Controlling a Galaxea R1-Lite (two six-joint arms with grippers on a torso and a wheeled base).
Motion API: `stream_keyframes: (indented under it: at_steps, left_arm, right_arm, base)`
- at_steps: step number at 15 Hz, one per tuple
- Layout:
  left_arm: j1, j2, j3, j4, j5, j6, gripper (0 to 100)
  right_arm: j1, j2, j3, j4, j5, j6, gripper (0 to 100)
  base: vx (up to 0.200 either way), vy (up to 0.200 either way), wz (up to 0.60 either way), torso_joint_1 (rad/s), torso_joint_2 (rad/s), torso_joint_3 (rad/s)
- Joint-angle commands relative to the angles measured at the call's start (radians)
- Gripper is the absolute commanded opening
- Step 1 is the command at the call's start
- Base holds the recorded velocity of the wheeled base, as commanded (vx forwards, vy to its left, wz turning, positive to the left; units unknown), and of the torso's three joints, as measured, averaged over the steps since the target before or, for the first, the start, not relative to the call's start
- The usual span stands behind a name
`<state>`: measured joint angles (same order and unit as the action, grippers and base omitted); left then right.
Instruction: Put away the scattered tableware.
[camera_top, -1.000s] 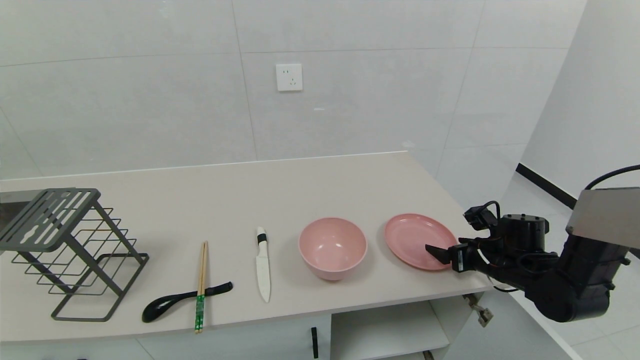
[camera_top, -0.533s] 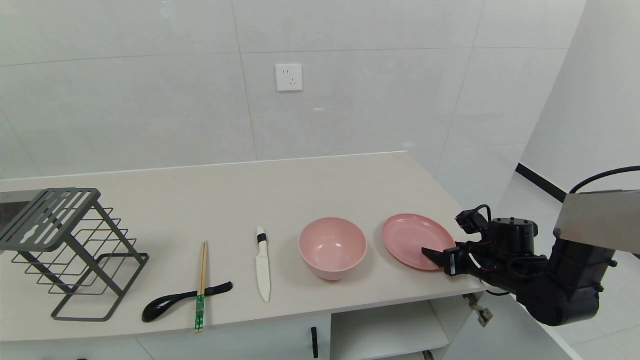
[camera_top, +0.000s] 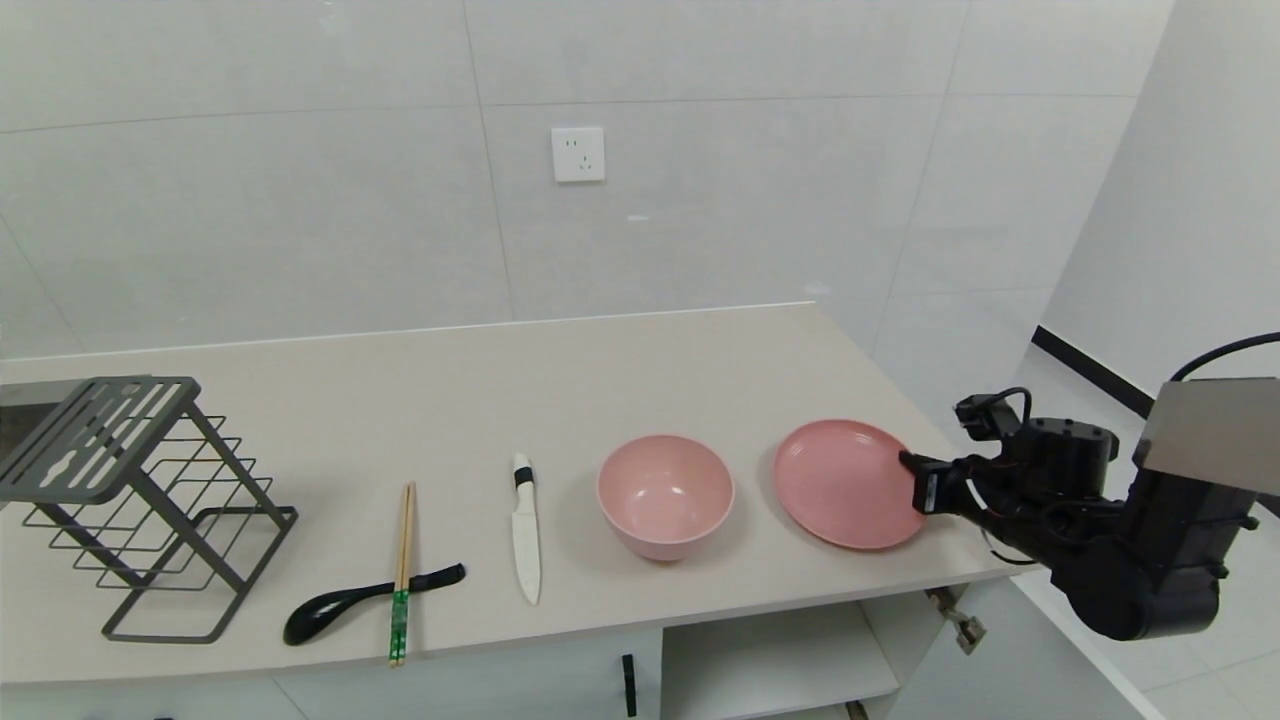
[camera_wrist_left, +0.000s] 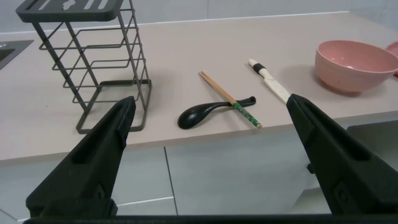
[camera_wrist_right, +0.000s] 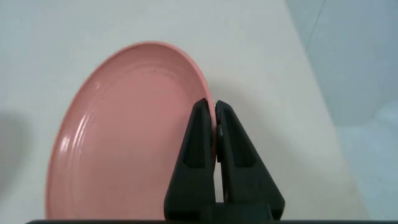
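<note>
Grip: right tool clamped shut on plate rim, plate ahead of tool, gripped edge seemingly tipped off worktop. Lift slowly, wrist level, squeeze firm against slip; steer clear of bowl beyond plate.

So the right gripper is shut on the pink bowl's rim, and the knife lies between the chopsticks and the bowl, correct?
Not quite: the right wrist view shows the right gripper shut on the rim of the pink plate, not the bowl. The knife does lie between the chopsticks and the bowl.
</note>
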<state>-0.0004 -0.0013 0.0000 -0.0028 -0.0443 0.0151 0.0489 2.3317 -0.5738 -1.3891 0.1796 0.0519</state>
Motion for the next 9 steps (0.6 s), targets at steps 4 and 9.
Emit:
stream_keyframes:
  at_steps: [4, 9]
  left_arm:
    - [-0.001, 0.001, 0.000, 0.000, 0.000, 0.000, 100]
    - [-0.001, 0.001, 0.000, 0.000, 0.000, -0.001, 100]
  right_arm:
    - [0.011, -0.118, 0.060, -0.182, 0.006, 0.128, 0]
    - [0.068, -0.196, 0.100, -0.182, 0.000, 0.338, 0]
  base:
    - [0.000, 0.000, 0.00, 0.000, 0.00, 0.000]
    - [0.000, 0.000, 0.00, 0.000, 0.00, 0.000]
